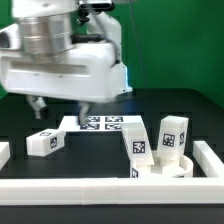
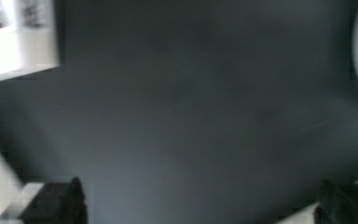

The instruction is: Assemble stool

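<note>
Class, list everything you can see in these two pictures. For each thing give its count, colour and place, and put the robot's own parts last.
lying leg: one, white with tags, on the table at the exterior view's left
leaning leg: one, white with tags, tilted, at the seat
upright leg: one, white with tags, at the seat, exterior view's right
seat: one, white, round, just behind the front rail
marker board: one, white with tags, flat, mid-table
border rails: white, along the table's front and sides
table: one, black
arm: one, white and grey, above the table
gripper: one, dark fingers, open and empty, above the table near the lying leg
</note>
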Robot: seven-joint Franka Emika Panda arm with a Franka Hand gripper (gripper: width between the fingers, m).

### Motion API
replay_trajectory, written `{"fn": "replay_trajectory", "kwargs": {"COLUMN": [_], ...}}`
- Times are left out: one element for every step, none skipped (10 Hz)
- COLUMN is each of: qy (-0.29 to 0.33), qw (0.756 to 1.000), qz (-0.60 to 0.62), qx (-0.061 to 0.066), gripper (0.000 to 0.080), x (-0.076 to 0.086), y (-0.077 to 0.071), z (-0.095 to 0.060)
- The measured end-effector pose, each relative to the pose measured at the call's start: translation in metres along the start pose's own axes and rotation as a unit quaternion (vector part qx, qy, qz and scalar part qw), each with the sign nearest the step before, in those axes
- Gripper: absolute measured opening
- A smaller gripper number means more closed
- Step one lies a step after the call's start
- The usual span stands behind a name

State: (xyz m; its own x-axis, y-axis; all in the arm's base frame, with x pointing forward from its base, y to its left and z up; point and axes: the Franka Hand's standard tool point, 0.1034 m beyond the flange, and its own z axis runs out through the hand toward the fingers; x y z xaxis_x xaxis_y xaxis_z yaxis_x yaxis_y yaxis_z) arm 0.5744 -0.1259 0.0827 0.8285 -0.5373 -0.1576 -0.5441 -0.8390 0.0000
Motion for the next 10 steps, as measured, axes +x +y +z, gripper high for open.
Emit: {"fn": "replay_trajectory", "kwargs": {"qy": [-0.002,0.005,0.004,-0.005,-0.007,-0.021,-0.053,-0.092,-0.112,-0.147], "qw": [1.0,1.0,1.0,1.0,1.0,1.0,0.998,0.996,0.993,0.989], "qz": [0.009,0.007,0.006,0.008,0.008,0.009,0.012,0.016,0.023,0.022], "qx": [-0.003,-0.002,-0.003,-0.004,-0.004,-0.005,-0.008,-0.011,-0.013,-0.012], "gripper": [0.0649,0.0649,0.0649,0.0649,0.0649,0.0649,0.0649,0.0649,0.0649,0.0649], "x": [0.004,0.007,0.006,0.004,0.003,0.0,-0.006,-0.007,-0.003,-0.003], "y": [0.012,0.009,0.009,0.011,0.011,0.013,0.016,0.023,0.038,0.055], "z": [0.005,0.004,0.004,0.005,0.005,0.006,0.007,0.008,0.008,0.004]}}
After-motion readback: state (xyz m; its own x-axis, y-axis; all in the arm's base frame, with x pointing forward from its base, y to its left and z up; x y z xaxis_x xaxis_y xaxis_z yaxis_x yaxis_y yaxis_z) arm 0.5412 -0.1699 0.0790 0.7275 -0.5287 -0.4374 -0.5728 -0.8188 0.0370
